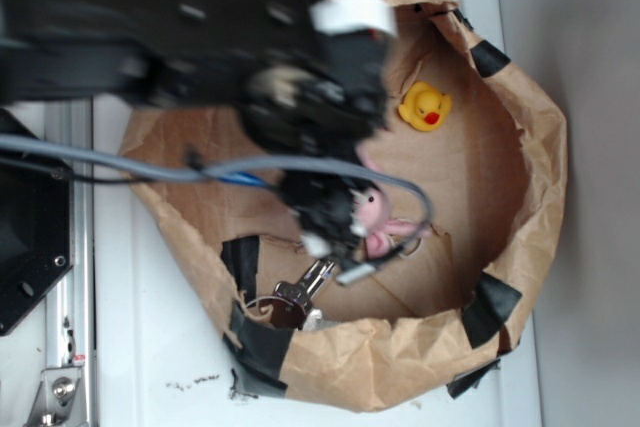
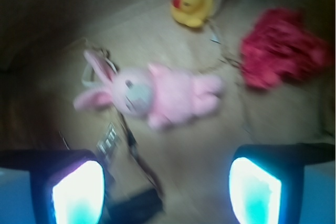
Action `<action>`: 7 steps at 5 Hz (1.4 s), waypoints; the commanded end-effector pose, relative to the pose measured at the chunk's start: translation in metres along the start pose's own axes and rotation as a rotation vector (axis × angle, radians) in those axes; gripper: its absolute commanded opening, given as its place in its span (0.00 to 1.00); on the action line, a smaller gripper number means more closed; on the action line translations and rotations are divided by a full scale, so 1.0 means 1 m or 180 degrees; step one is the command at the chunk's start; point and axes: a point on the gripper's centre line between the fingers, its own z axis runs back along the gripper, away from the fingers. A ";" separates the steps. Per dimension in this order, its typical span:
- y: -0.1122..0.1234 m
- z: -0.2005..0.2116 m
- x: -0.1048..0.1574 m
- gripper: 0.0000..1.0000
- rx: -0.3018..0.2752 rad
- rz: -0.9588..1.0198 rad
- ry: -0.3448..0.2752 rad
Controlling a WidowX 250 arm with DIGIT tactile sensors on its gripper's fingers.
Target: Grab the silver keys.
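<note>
The silver keys (image 1: 312, 279) lie on the floor of a brown paper-bag nest, with their darker brownish head (image 1: 285, 307) towards the near rim. My gripper (image 1: 336, 257) hovers just above them, between the keys and a pink plush bunny (image 1: 376, 215). The wrist view is blurred. In it the keys (image 2: 107, 140) show at lower left, close to my left finger (image 2: 79, 192), and a dark strap runs down between the fingers. The gripper (image 2: 167, 195) is open, with nothing between its fingers. The bunny (image 2: 157, 95) lies just beyond.
A yellow rubber duck (image 1: 425, 107) (image 2: 191, 6) sits at the far side of the nest. A red crumpled object (image 2: 281, 56) lies right of the bunny. The crumpled paper wall (image 1: 545, 177), patched with black tape, rings everything. A metal ring (image 1: 412, 244) lies by the bunny's ears.
</note>
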 end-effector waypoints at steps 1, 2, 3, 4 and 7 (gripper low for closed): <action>-0.022 -0.008 0.018 1.00 -0.0173 0.0078 -0.0214; -0.014 -0.020 0.018 1.00 -0.0151 0.0107 -0.0247; -0.009 -0.027 0.012 1.00 -0.0152 0.0051 -0.0192; -0.009 -0.026 0.004 1.00 -0.0153 -0.0109 -0.0143; -0.003 -0.025 -0.039 1.00 -0.0252 -0.0383 0.0026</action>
